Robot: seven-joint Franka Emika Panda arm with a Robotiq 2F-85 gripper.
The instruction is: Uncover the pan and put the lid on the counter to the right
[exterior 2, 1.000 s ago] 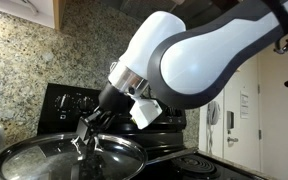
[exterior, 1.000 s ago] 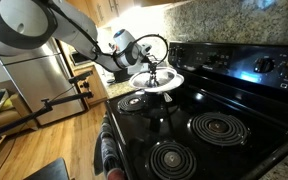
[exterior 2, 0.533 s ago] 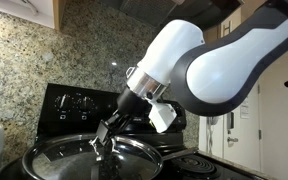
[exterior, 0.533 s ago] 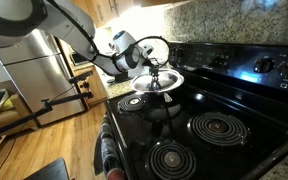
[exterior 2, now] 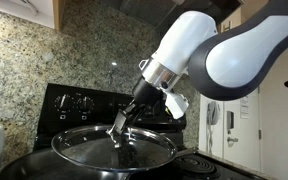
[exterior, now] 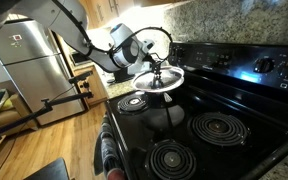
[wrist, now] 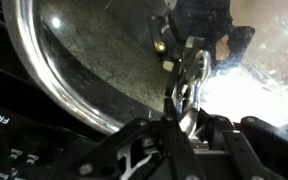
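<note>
Gripping the lid [exterior: 159,79] by its centre knob, the tool [exterior: 156,68] is clenched on it in an exterior view. The lid hangs roughly level just under the tool, clear above the stove [exterior: 229,105]. The pan [exterior: 134,102] sits lower, below the tool and away from the arm's side.

In an exterior view the tool [exterior 2: 121,130] slants down onto the middle of the lid [exterior 2: 89,150], whose rim reaches well out on every side.

In the wrist view the tool [wrist: 184,110] pinches at the lid's [wrist: 94,70] centre; the knob itself is hard to make out.

The hold is a small pinch above wide glass. A quick swing toward the tabletop could tilt the lid, twist it in the jaws and drop it onto pan or stove.
</note>
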